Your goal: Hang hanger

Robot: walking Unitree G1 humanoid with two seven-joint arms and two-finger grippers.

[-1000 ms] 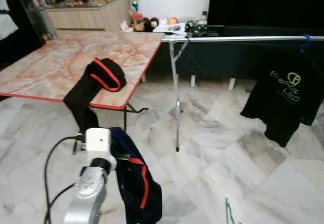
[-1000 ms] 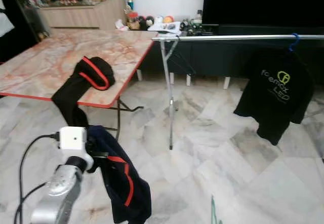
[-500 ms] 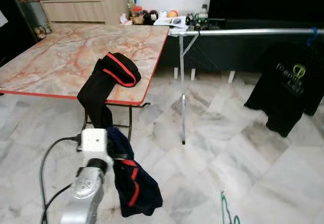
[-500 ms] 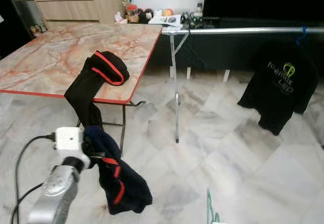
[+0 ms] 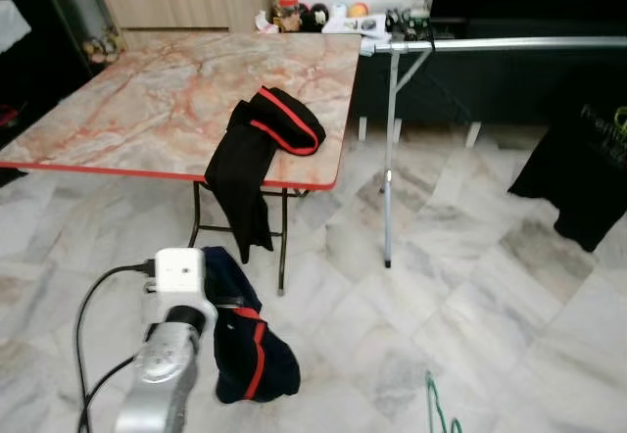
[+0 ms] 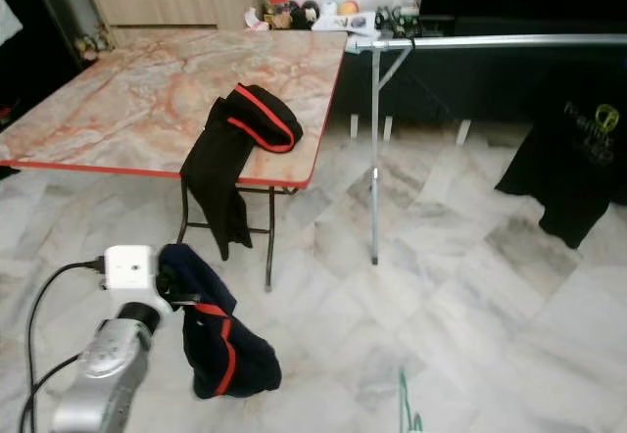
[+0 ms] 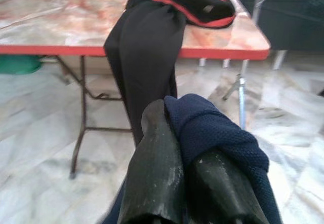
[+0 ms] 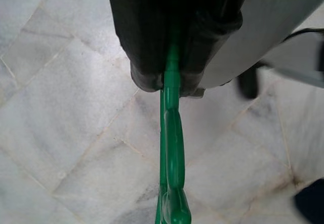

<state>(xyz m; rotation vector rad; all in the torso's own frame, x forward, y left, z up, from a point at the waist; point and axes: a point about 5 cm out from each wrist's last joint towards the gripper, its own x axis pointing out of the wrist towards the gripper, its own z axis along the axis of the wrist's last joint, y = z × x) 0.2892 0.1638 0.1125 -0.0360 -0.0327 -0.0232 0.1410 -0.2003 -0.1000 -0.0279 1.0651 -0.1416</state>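
Marble floor [image 5: 490, 286]; right claw [image 8: 172, 82] clamps green hanger [image 8: 172, 148] (left claw [image 7: 187, 183]: navy garment [image 7: 212, 127])

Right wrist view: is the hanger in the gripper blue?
No. The hanger clamped in the right gripper is green.

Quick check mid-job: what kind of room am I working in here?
Most likely a home living room used for laundry: a marble-tiled floor, a folding marble-pattern table with red edging, a silver clothes rail with a black T-shirt hanging, and a wooden sideboard with ornaments.
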